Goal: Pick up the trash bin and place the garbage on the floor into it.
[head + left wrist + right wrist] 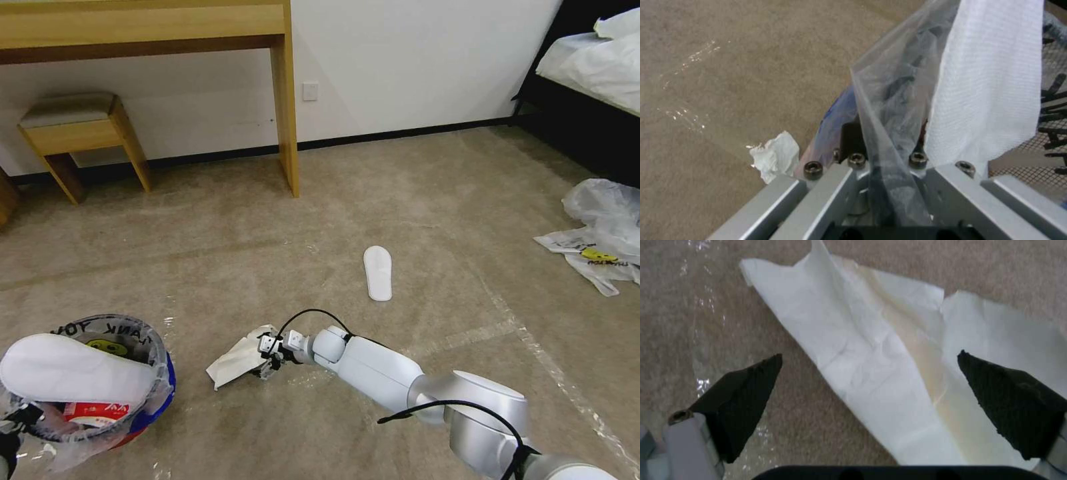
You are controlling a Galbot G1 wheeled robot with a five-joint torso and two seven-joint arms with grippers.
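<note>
We see the trash bin (150, 407), a small red bucket with a blue band, lined with a clear bag printed with black letters and a yellow face; a white slipper (70, 373) lies across its mouth over a red wrapper (93, 413). On the beige carpet floor (413, 200), crossed by shiny tape lines, rests a sheet of crumpled white paper (237, 359), creased and faintly yellowed along one fold.

The head view gives us the wider room: a second white slipper (378, 272) lying well beyond the right gripper (268, 359), clear plastic bags (600, 230) far off to its right, a wooden desk (200, 40) and a stool (80, 133) by the wall. The right wrist view shows what the head view cannot: the two dark fingertips (746, 390) stand wide apart, one over bare carpet, the other over the paper (871, 366), which lies between and under them (whether the pads touch it, we cannot tell).

The left wrist view brings us close to the bin's rim, where the left gripper (882, 166) is clamped on the clear liner (889, 93), with the slipper's white cloth (991, 83) just beside it. The bin sits well to the left of the right gripper
</note>
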